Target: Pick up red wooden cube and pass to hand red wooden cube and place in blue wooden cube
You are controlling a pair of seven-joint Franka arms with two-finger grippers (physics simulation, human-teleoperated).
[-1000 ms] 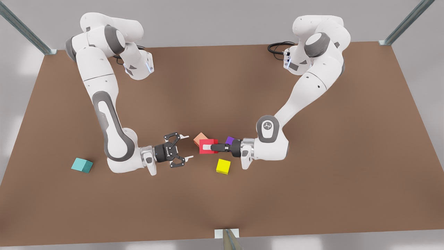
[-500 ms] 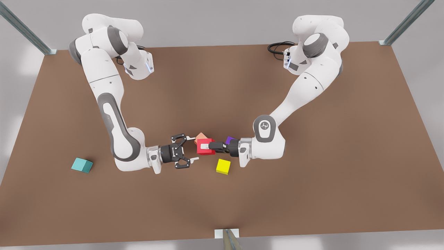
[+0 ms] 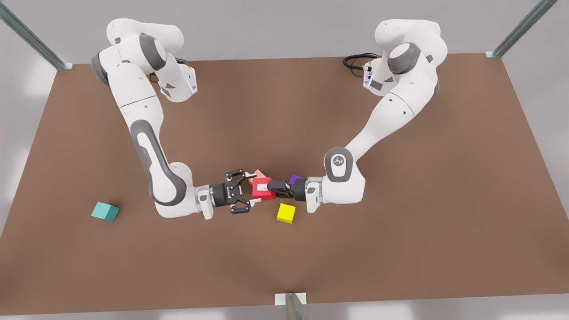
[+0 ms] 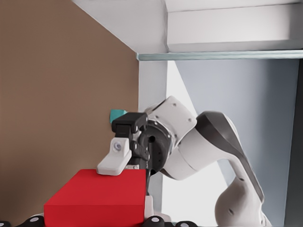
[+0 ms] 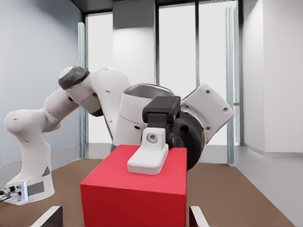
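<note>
The red wooden cube hangs above the table's middle, held by my left gripper, which reaches in from the front view's right and is shut on it. From the front view's left my right gripper stands open, its two fingers on either side of the cube with small gaps. In the right wrist view the red wooden cube sits between my own spread fingertips, with one left-gripper finger pressed on its top face. The blue wooden cube, teal, lies on the table far to the front view's left, also seen as a teal corner.
A salmon-orange cube lies just behind the red one, a purple cube behind the left gripper, and a yellow cube just in front of it. The brown table has wide bare areas at both sides.
My right gripper has moved toward the front view's right, and its open fingers now straddle the red cube. The left gripper has shifted slightly toward it, still holding the cube.
</note>
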